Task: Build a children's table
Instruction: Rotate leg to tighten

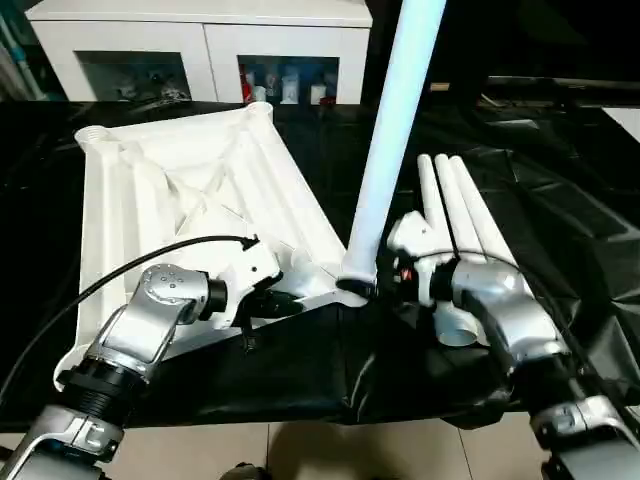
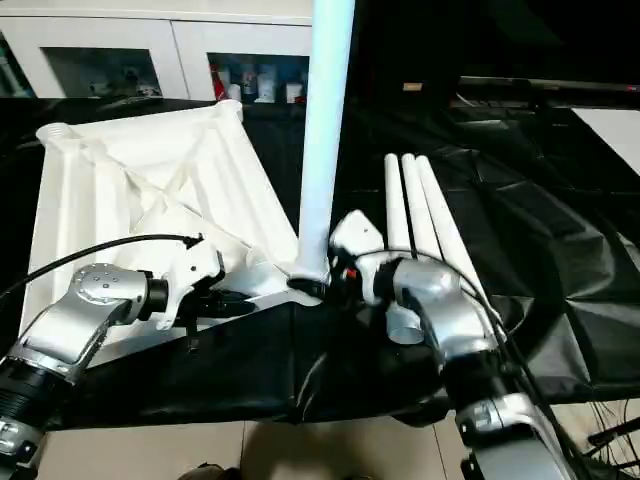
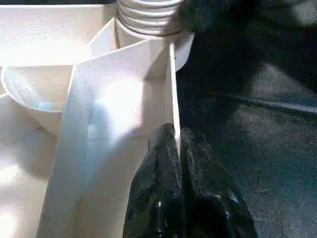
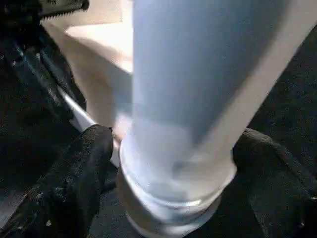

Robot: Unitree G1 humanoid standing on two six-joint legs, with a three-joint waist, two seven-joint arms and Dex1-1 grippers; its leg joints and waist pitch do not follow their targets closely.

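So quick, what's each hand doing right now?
Left hand: closed, pinching the tabletop edge wall.
Right hand: wide, fingers either side of the upright leg at its base; whether it grips cannot be told.

The tabletop [image 1: 200,180] and upright leg [image 1: 385,150] are showing smooth, slightly glossy white plastic. The table cover [image 1: 560,200] is lying as wrinkled, shiny black sheeting. The forearms [image 1: 150,330] are showing brushed silver metal.
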